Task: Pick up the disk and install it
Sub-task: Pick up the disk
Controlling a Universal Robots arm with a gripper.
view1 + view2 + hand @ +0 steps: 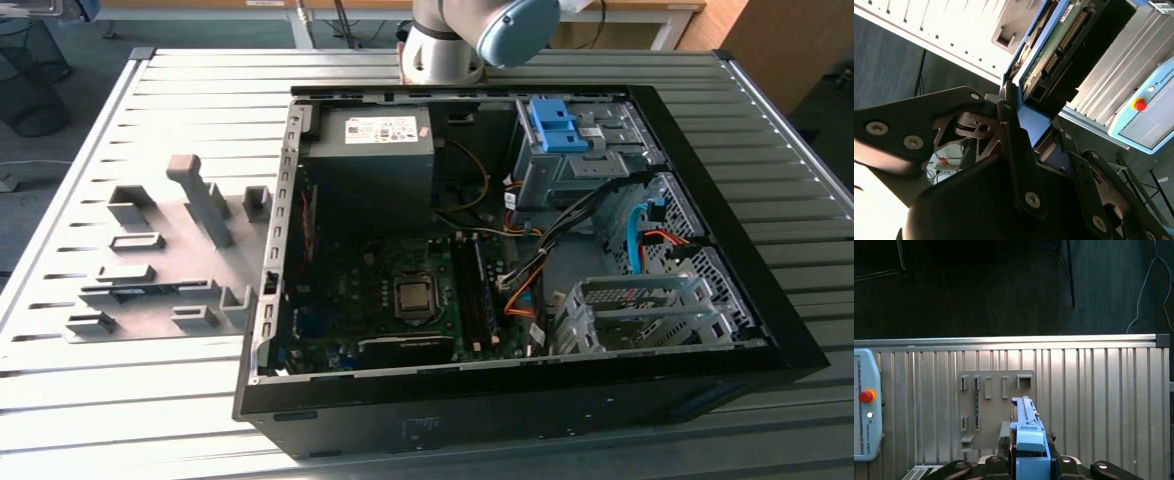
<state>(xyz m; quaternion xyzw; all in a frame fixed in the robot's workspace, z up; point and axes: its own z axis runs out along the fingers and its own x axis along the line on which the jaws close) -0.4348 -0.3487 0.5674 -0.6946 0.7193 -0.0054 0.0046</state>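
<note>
Blue plastic frames the disk (1054,45), and the gripper (1031,125) is clamped on 1 end of that carrier, its 2 fingers pressing the carrier's opposite sides in both wrist views. In the first wrist view the disk (1026,435) sticks out from the gripper (1030,462) over the grey fixture plate (994,400) on the slatted table (1104,405). I cannot tell whether its far end touches the plate.

In the exterior view, the open computer case (787,350) lies just beside the plate. Held by 1 end on smooth plastic, the drive could likely pivot or slip. Orange and blue cables (641,225) lie near the silver drive cage (641,310) and could snag it. A tilted carrier would probably jam against the cage.
</note>
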